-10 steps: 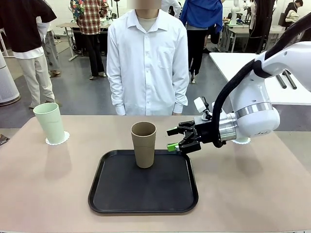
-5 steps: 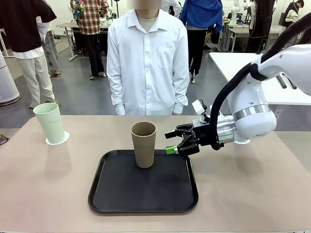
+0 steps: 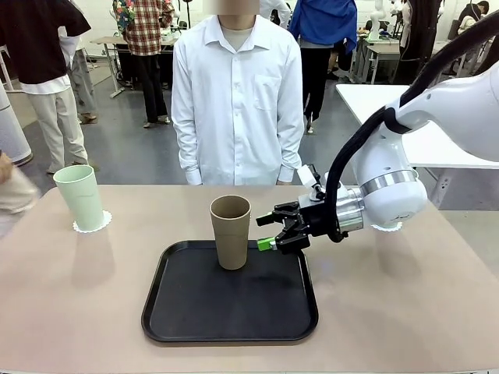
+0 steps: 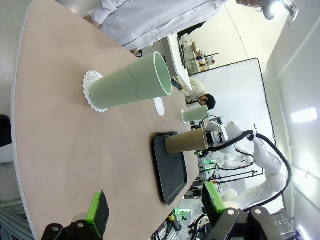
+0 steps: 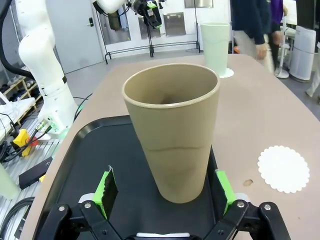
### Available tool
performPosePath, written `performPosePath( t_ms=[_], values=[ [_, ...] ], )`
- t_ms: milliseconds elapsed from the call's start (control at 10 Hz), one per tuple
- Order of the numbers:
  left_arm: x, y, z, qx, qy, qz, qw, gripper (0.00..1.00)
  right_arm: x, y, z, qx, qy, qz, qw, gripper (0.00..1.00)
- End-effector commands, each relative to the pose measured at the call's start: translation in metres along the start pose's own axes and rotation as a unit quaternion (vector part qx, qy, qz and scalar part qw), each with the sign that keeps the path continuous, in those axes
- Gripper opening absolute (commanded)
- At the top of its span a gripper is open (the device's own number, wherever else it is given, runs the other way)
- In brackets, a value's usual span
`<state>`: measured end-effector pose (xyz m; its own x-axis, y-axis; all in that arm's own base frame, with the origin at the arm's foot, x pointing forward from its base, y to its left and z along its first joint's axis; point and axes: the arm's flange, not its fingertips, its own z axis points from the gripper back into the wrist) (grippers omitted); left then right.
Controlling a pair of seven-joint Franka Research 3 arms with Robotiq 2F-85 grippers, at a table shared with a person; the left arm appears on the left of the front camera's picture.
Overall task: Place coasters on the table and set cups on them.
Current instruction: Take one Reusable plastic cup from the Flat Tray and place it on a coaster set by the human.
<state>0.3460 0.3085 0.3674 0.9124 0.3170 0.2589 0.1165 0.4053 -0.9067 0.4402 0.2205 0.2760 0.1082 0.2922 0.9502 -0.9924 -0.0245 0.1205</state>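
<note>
The right gripper (image 3: 265, 231) is spread wide and level, its green pads (image 5: 106, 188) still just short of the tan cup (image 3: 231, 231); judging by that, the fingers are lined up to close on the cup's sides and lift it off the black tray (image 3: 179, 319). The tan cup stands upright near the tray's far edge, long axis vertical, mouth up, narrower base on the tray. Beside the tray, toward the far edge of the table (image 3: 70, 296), a bare coaster (image 5: 283, 168) lies flat, seemingly the spot meant for this cup. A mint cup (image 3: 79, 197) already stands upright, mouth up, on its own coaster (image 3: 105, 222) near the table's far left corner, and another mint cup (image 4: 195, 114) stands toward the far right side behind the right arm, so those two look finished. The left gripper (image 4: 155, 210) is also open wide and empty, hanging off the table's left edge, out of the way while the other arm works
</note>
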Motion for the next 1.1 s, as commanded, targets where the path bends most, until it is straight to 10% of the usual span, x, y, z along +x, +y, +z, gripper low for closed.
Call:
performPosePath(
  t_ms=[0, 1000],
  values=[
    [-0.001, -0.002, 0.001, 0.0, -0.002, -0.001, 1.0, 1.0, -0.006, -0.012, -0.016, 0.006, -0.005, 0.013, 1.0, 1.0],
    [-0.001, -0.002, 0.001, 0.0, -0.002, -0.001, 1.0, 1.0, -0.01, -0.03, -0.044, 0.045, -0.028, 0.033, 0.998, 1.0]
  ],
)
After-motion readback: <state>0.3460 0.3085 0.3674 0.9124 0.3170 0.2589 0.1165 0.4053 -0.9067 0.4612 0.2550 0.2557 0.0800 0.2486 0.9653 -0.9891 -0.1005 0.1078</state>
